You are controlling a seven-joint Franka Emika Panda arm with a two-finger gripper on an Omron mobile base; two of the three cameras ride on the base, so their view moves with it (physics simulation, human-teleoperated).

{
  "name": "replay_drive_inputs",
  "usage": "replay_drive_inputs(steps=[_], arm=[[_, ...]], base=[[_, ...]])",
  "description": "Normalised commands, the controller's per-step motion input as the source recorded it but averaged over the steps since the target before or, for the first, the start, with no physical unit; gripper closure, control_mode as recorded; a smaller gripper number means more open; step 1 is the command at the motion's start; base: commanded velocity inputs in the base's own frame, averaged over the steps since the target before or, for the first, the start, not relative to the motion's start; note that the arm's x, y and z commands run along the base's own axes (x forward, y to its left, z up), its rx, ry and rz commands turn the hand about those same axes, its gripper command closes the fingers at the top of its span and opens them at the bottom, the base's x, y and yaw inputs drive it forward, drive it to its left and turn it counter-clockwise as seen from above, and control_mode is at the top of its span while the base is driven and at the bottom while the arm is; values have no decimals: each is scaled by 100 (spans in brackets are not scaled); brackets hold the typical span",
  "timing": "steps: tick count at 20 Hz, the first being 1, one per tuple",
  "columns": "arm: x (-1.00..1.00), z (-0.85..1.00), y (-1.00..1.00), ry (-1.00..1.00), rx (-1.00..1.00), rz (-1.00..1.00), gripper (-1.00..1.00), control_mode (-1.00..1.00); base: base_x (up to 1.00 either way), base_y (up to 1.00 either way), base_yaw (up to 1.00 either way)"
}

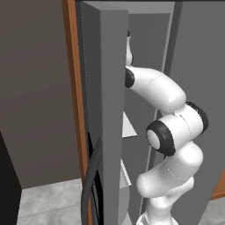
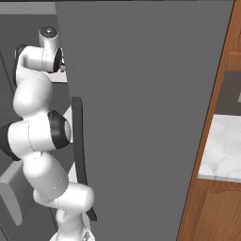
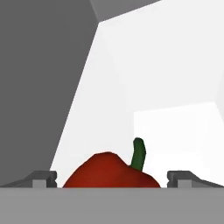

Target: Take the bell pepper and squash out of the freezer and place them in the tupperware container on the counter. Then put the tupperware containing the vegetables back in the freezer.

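The arm (image 1: 169, 132) is built of smooth, rounded white segments joined by dark black rings, one joint capped with a grey disc. Its two fingers (image 3: 43, 178) are small and grey.

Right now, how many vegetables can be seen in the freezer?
1: the bell pepper, red with a green stem, sits on the white shelf between the gripper's fingertips in the hand view. The squash may be hidden.

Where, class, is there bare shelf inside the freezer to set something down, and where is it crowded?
In the hand view the white shelf lies bare beyond and to the right of the bell pepper, as far as the white back wall. It is crowded low in that view, where the pepper sits between the open gripper's two fingertips, beside the grey side wall.
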Motion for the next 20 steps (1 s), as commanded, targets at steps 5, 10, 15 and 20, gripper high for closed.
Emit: replay_drive_inputs(steps=[5,10,15,20], arm=[[-1,-25,18,3,0,0,-100,-100],[-1,-21,36,2,0,0,-100,-100],[-4,-10,35,0,0,0,100,-100],[-52,0,5,-2,0,0,100,-100]], base=[[0,0,0],[0,0,0],[0,0,0],[0,0,0]])
